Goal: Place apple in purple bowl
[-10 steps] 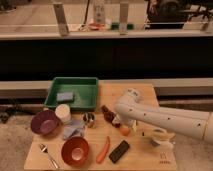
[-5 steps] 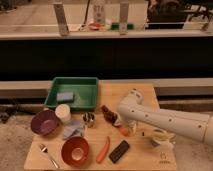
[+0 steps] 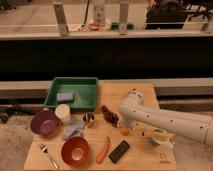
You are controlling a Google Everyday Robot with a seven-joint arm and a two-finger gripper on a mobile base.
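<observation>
The apple (image 3: 123,131) is a small orange-red ball on the wooden table (image 3: 145,92), right of centre. My gripper (image 3: 122,126) is directly over it at the end of the white arm (image 3: 165,121), which reaches in from the right and bends down at its elbow. The arm hides most of the gripper, so only the apple's lower edge shows. The purple bowl (image 3: 44,122) stands at the table's left edge, well away from the gripper.
An orange-red bowl (image 3: 75,150), a long orange-red vegetable (image 3: 103,149) and a black bar (image 3: 119,151) lie along the front. A dark brown-red bottle (image 3: 110,115), a small can (image 3: 89,120), a white cup (image 3: 62,112) and a blue cloth (image 3: 74,131) sit mid-table. A green tray (image 3: 82,92) is behind.
The arm has settled slightly lower over the apple. The apple and the other things have not moved.
</observation>
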